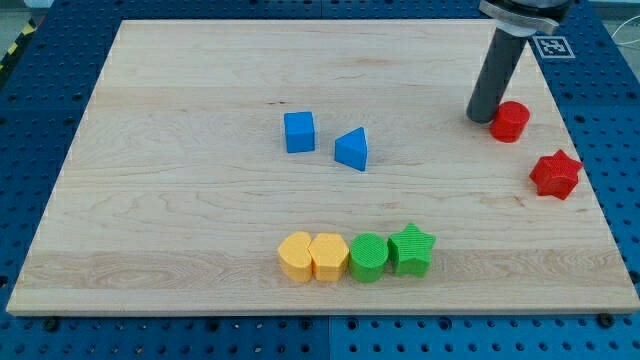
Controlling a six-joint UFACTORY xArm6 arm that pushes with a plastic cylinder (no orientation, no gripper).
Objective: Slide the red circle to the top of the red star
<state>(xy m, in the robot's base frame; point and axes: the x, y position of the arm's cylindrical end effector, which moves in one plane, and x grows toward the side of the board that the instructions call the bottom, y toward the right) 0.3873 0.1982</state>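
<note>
The red circle point(510, 121) lies on the wooden board at the view's upper right. The red star point(555, 174) lies below and a little to the right of it, near the board's right edge, with a small gap between the two. My tip point(481, 117) is the lower end of a dark rod that comes down from the view's top right. It rests on the board right at the red circle's left side, touching it or nearly so.
A blue cube point(299, 132) and a blue triangle point(352, 150) lie near the board's middle. A row of a yellow hexagon point(295, 256), a yellow heart-like block point(328, 257), a green circle point(368, 257) and a green star point(411, 250) sits near the bottom edge.
</note>
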